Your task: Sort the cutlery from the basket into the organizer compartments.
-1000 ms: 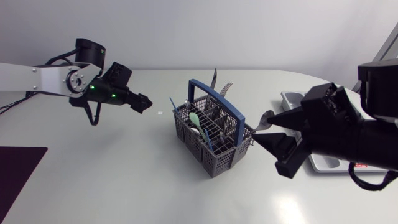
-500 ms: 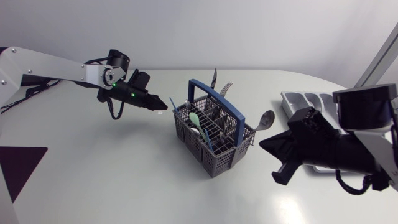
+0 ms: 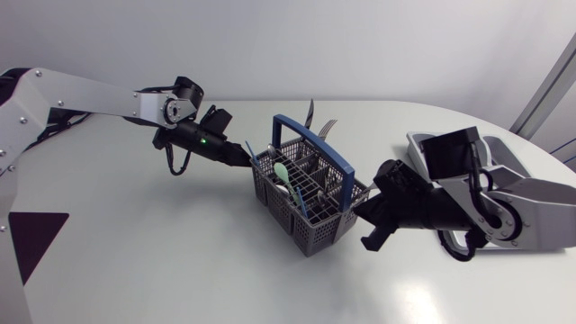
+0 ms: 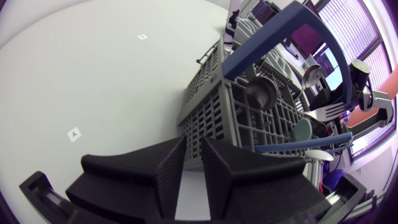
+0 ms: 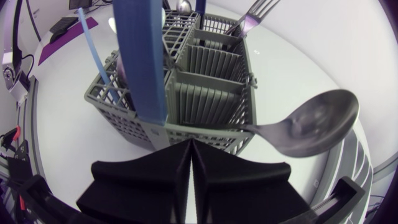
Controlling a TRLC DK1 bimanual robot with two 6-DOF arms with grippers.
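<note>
Your left arm comes in from the left. Its hand sits just beside the left end of the grey basket, low by the wall. In the left wrist view the fingers stand slightly apart, bare counter shows in the gap and nothing is between them.

Your right arm comes in from the right, with its hand at the basket's opposite end. The fingers are pressed together to a thin slit, with the tips right at the basket's near wall. You can't tell whether they touch it, and nothing shows pinched between them.

The basket stands mid counter, upright, with its blue handle arched over the top. The cutlery is in it:
- A metal spoon sticks out sideways over the corner beside your right hand, bowl outward.
- A green spoon is in a middle compartment.
- A knife and a fork poke up at the far side.
- A thin blue stick stands at the end next to your left hand.

The white organizer lies at the right of the counter, well apart from the basket and mostly hidden behind your right arm, so its contents can't be made out.
</note>
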